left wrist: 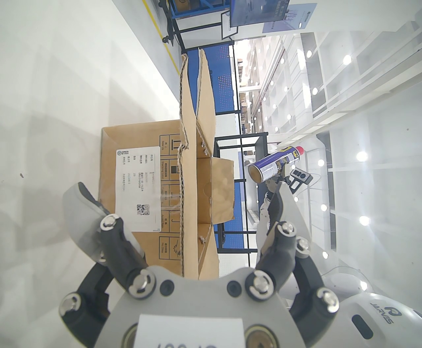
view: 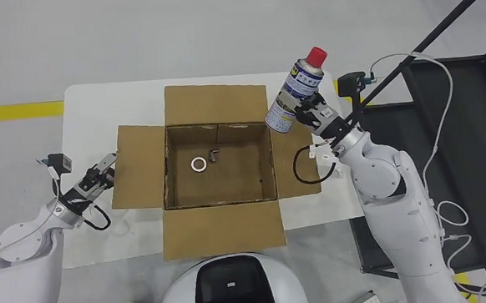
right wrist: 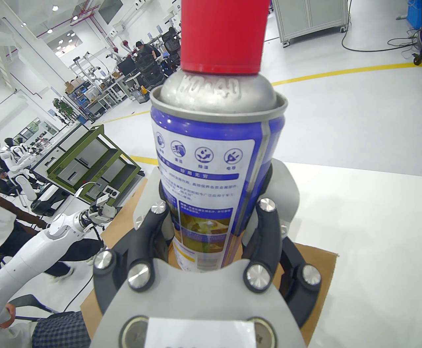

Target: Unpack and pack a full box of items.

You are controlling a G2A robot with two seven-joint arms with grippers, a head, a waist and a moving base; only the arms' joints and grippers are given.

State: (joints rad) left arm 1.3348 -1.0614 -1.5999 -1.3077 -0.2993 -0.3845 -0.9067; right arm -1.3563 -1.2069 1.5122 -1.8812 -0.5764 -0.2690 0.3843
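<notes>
An open cardboard box (view: 221, 205) stands in the middle of the white table, its flaps spread out. On its floor lie a small ring (view: 199, 164) and a small dark metal piece (view: 214, 157). My right gripper (view: 308, 114) is shut on a blue spray can (view: 295, 93) with a red cap, held tilted above the box's far right corner. In the right wrist view the spray can (right wrist: 211, 171) stands between the fingers (right wrist: 263, 217). My left gripper (view: 106, 171) is open, low beside the box's left flap; its wrist view shows the box (left wrist: 155, 184) side with a white label.
A black rack (view: 468, 138) stands right of the table, with a black bar slanting over it. The table (view: 107, 110) has bare room at the far left and the far right corner.
</notes>
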